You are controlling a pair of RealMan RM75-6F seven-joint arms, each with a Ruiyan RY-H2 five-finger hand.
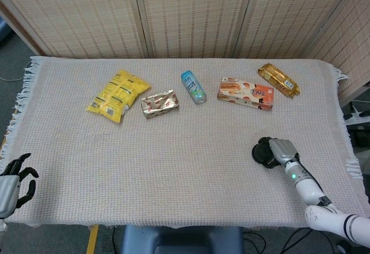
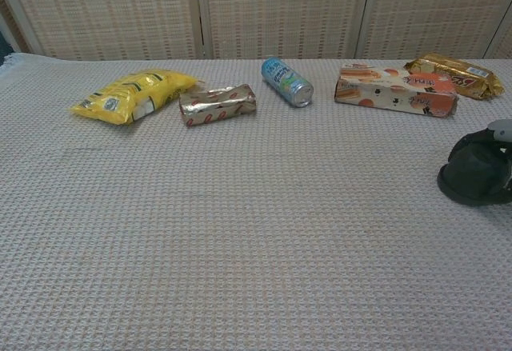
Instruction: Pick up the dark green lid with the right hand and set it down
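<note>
Right hand (image 1: 281,150) is on the dark green lid (image 1: 263,153), fingers draped over its top and right side, gripping it; lid sits flat on the worktop (image 1: 191,167), not lifted. In chest view the lid (image 2: 474,177) reads as a low round dome with a wider flat rim at the base, matte, very dark, almost black; hand (image 2: 500,139) is mostly cut off by the right frame edge there. Lid sits in the right part of the worktop, closer to the front edge than the back, with the right fringe edge near but apart. Broad bare cloth to the lid's left and front. Back row well apart from it: yellow snack bag (image 1: 118,95), silver wrapped bar (image 1: 160,103), blue can (image 1: 193,87) lying on its side, orange biscuit box (image 1: 245,94), gold packet (image 1: 278,80). Biscuit box is the nearest of these to the lid. Left hand (image 1: 14,179) hangs off the front-left corner, holding nothing, fingers loosely curled but apart
</note>
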